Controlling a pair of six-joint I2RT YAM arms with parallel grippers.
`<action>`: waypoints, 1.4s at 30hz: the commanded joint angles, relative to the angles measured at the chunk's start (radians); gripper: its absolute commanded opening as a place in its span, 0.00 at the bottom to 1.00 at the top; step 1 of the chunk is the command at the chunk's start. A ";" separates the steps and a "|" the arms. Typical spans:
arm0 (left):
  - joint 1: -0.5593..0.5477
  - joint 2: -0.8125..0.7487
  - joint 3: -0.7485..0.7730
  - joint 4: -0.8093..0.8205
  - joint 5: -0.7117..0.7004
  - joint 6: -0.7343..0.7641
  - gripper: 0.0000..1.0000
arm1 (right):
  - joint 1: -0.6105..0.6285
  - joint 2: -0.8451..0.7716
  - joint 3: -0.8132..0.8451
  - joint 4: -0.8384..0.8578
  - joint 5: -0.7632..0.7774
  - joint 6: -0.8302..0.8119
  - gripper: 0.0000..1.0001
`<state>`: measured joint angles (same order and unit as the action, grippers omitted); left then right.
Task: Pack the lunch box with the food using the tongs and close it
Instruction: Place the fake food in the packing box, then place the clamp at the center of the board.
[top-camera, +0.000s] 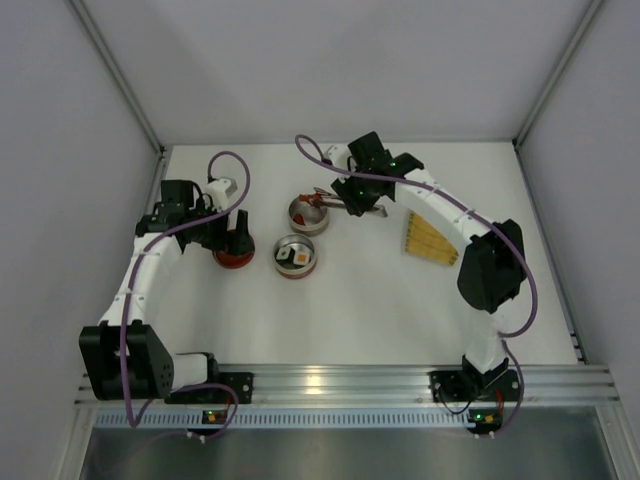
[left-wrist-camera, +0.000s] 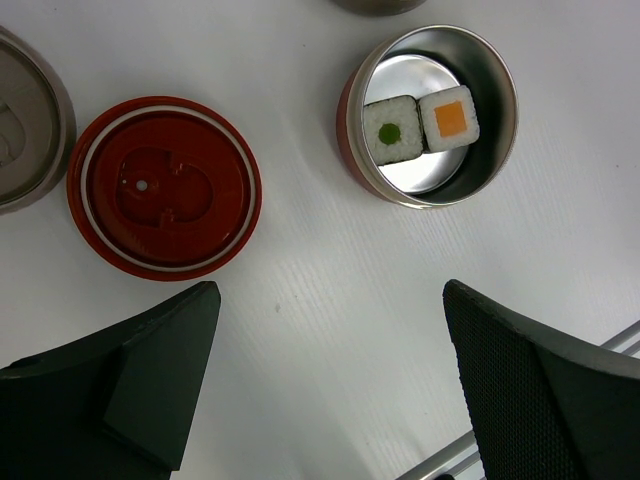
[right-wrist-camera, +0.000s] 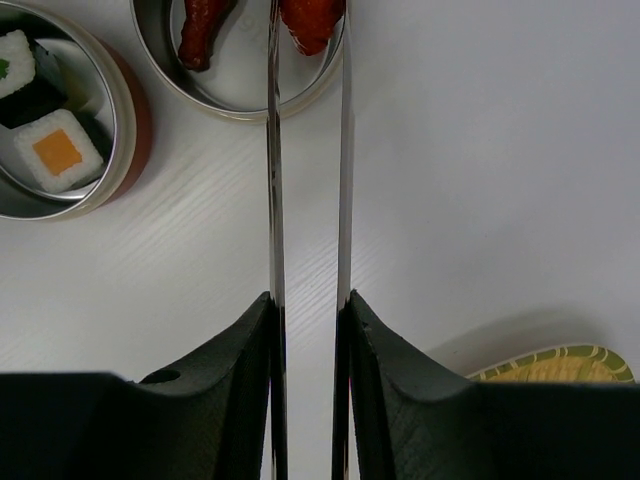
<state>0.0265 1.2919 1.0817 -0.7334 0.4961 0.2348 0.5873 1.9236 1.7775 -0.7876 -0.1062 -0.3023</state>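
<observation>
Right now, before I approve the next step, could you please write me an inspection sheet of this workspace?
Surface: white table, no spill seen.
Job's things: steel tin holds green-topped sushi and orange-topped sushi; second tin holds a dark red food piece; tongs reach into it, arms flanking a red piece; red lid lies flat on the table, off both tins.
Clutter: yellow woven tray; round steel part, cut off at the left wrist view's edge.
Grippers: left gripper open, empty; right gripper shut on the tongs.
Cables: purple cables run along both arms.
Surroundings: grey walls; aluminium rail at the near edge.
</observation>
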 joint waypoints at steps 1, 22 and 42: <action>0.006 -0.019 -0.005 0.040 0.004 0.006 0.98 | 0.026 0.000 0.063 0.064 -0.009 0.012 0.31; 0.006 -0.042 0.004 0.025 -0.002 0.009 0.98 | -0.147 -0.267 -0.052 0.028 -0.084 0.072 0.21; 0.006 -0.036 0.023 0.026 0.016 -0.014 0.98 | -1.038 -0.273 -0.293 0.022 -0.224 -0.104 0.22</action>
<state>0.0265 1.2652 1.0805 -0.7334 0.4866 0.2333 -0.4240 1.6058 1.4857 -0.7979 -0.2829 -0.3626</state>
